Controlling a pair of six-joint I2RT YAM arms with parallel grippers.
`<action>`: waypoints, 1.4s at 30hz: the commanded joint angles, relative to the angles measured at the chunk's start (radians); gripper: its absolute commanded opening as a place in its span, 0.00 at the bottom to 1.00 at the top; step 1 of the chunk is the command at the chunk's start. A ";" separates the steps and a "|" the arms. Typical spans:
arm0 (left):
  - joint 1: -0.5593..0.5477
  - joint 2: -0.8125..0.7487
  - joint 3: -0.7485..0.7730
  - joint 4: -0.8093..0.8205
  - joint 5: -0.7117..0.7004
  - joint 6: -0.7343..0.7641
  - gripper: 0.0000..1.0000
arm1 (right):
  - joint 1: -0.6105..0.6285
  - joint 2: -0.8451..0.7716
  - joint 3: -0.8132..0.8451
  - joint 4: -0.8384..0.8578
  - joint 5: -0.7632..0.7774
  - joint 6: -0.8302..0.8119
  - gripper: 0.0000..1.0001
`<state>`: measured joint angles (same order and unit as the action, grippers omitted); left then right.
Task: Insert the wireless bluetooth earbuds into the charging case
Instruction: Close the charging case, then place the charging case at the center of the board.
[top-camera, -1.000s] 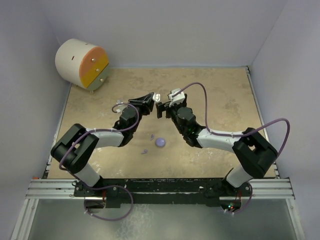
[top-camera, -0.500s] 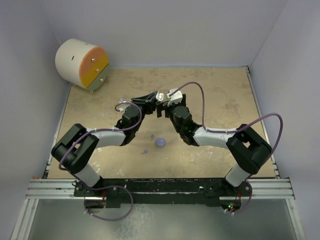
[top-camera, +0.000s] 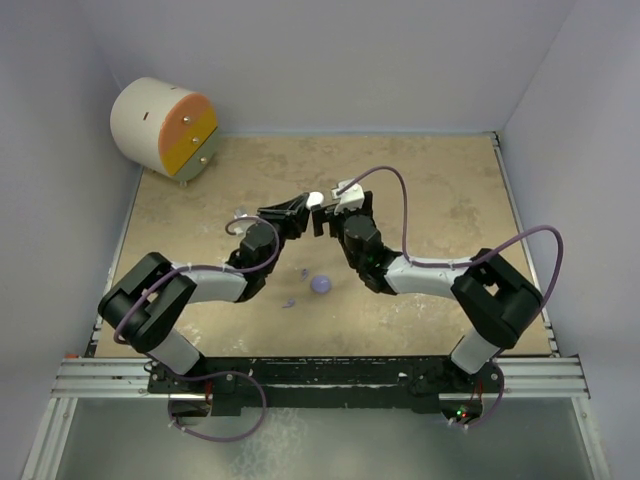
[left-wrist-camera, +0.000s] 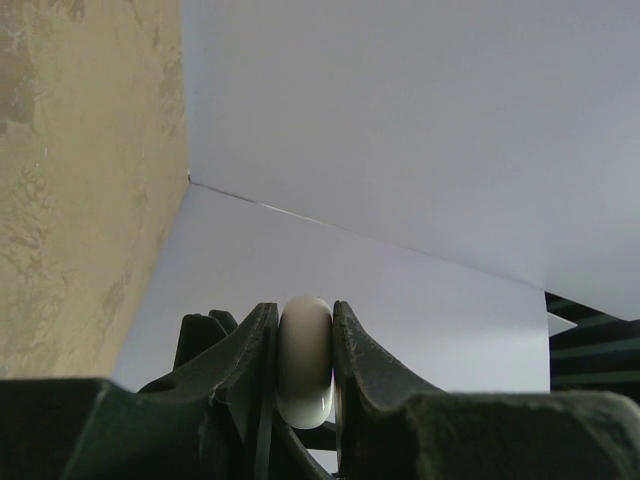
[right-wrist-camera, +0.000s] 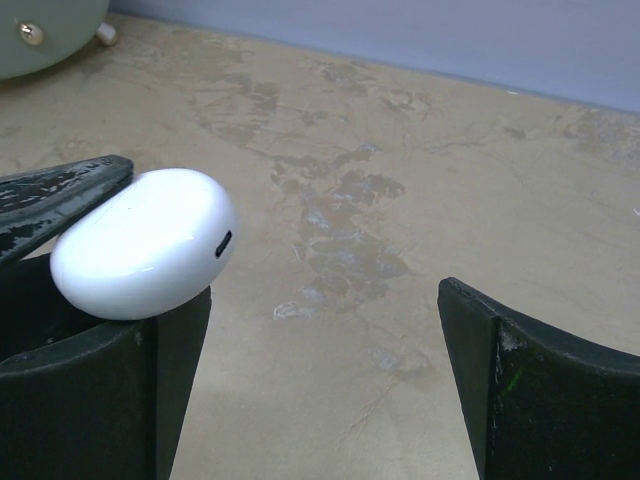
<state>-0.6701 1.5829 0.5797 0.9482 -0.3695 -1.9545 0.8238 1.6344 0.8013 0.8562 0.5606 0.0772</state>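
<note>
A white round charging case (left-wrist-camera: 305, 360) is pinched edge-on between my left gripper's (left-wrist-camera: 306, 385) jaws and held above the table. From above, the case (top-camera: 315, 199) hangs between the left gripper (top-camera: 298, 208) and the right gripper (top-camera: 323, 214). In the right wrist view the case (right-wrist-camera: 145, 240) sits just over the right gripper's left finger (right-wrist-camera: 110, 390). The right gripper (right-wrist-camera: 325, 385) is wide open with only tabletop between its fingers. Two tiny lilac earbuds (top-camera: 303, 271) (top-camera: 288, 302) lie on the table beside a lilac round case (top-camera: 320, 284).
A cream drum-shaped drawer unit with orange and yellow fronts (top-camera: 165, 128) stands at the far left corner. White walls (top-camera: 560, 110) close in the beige table on three sides. Lilac cables loop off both arms.
The two grippers have stayed close together over the table's middle. The white case held by the left gripper still sits right beside the right gripper's finger.
</note>
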 joint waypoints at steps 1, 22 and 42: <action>-0.017 -0.032 -0.036 0.012 0.002 -0.009 0.00 | -0.008 -0.037 0.009 0.072 0.056 0.015 0.97; 0.152 0.017 0.065 -0.299 0.200 0.595 0.00 | -0.122 -0.285 -0.075 -0.103 -0.069 0.217 0.99; 0.202 0.274 0.296 -0.448 0.093 0.867 0.00 | -0.151 -0.288 -0.119 -0.042 -0.274 0.217 1.00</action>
<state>-0.4778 1.8347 0.8104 0.5060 -0.2287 -1.1614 0.6846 1.3674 0.6907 0.7586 0.3210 0.2836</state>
